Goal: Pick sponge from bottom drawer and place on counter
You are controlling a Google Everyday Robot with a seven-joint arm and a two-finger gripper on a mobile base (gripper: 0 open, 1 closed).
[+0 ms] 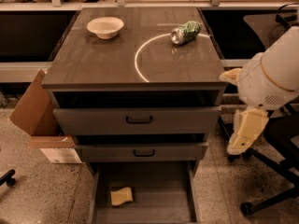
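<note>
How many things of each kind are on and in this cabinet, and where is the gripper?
Drawers: 3
Bowl: 1, on the counter
Can: 1, on the counter
Sponge: 1, in the bottom drawer
Total: 6
Gripper: hangs right of the drawers, touching nothing.
</note>
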